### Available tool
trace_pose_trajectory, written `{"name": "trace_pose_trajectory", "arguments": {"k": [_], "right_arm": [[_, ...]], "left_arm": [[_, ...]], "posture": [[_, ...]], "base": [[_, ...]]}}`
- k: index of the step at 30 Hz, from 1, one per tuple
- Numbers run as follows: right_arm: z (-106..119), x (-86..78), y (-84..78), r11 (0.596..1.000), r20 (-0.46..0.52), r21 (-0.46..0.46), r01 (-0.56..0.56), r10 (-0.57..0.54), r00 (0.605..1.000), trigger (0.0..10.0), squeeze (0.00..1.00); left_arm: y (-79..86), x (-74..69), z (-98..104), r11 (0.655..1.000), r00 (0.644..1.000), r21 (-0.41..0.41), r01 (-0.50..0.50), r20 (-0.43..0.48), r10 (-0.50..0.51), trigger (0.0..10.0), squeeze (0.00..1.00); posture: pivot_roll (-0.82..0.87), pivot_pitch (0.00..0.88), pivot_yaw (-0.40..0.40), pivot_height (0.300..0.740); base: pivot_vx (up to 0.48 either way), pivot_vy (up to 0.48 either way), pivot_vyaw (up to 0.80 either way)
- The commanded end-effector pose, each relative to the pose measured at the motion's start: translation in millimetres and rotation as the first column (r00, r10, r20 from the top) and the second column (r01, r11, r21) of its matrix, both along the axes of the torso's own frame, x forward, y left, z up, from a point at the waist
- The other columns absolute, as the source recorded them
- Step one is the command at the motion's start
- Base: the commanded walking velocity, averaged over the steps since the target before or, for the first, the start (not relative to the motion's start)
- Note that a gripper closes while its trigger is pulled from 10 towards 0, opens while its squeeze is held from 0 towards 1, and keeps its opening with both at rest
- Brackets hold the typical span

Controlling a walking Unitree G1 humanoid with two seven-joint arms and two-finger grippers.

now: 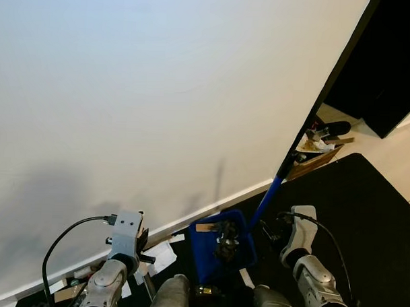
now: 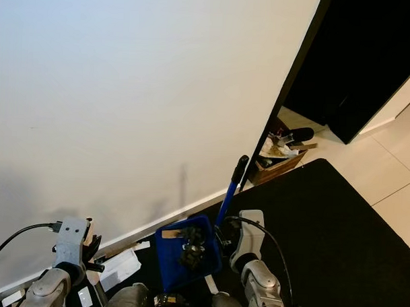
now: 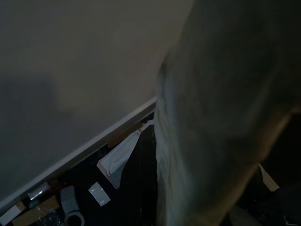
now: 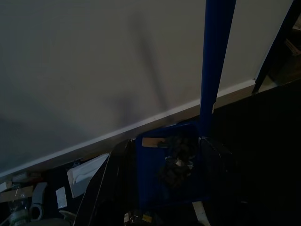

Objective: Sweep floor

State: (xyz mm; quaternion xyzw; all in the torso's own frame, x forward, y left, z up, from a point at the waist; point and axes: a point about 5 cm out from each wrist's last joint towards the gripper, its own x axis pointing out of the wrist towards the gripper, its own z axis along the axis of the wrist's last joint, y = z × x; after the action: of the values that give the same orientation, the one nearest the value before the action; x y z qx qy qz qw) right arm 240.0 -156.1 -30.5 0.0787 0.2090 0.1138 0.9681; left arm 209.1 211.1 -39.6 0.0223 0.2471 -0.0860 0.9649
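Observation:
A blue dustpan (image 1: 222, 252) stands on the black mat close to my feet, with dark debris (image 1: 223, 242) and a brown scrap in it. Its long blue handle (image 1: 266, 201) slants up toward the dark door frame and ends in a black grip (image 2: 239, 165). My right gripper (image 1: 273, 231) is just beside the lower part of that handle, which runs close through the right wrist view as the handle (image 4: 216, 61). My left gripper (image 1: 142, 249) hangs low on the left, near the baseboard. White paper scraps (image 1: 159, 256) lie on the floor along the wall.
A white wall (image 1: 160, 91) rises directly ahead. To the right is a dark doorway (image 1: 390, 59) with an open cardboard box of junk (image 1: 316, 154) at its foot. The black mat (image 1: 364, 213) runs right, with pale tiles (image 1: 407, 154) beyond. More litter (image 3: 70, 207) lies by the baseboard.

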Motion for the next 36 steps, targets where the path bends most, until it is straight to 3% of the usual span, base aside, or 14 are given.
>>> {"name": "trace_pose_trajectory", "arguments": {"k": [1, 36], "right_arm": [[-5.4, -6.5, -3.6, 1.0, -0.032, -0.002, 0.006, -0.006, 0.999, 10.0, 0.0], [-4.3, -6.2, -3.9, 1.0, -0.023, 0.0, 0.005, -0.005, 1.0, 10.0, 0.0]], "left_arm": [[-12.2, -6.0, -6.2, 0.999, 1.0, -0.036, 0.018, -0.024, -0.019, 10.0, 0.0], [-12.8, -6.6, -5.9, 0.999, 1.0, -0.037, 0.02, -0.022, -0.021, 10.0, 0.0]], "posture": [[0.06, 0.129, -0.013, 0.74], [0.07, 0.136, -0.015, 0.74]], "base": [[0.0, 0.0, 0.0], [0.0, 0.0, 0.0]]}}
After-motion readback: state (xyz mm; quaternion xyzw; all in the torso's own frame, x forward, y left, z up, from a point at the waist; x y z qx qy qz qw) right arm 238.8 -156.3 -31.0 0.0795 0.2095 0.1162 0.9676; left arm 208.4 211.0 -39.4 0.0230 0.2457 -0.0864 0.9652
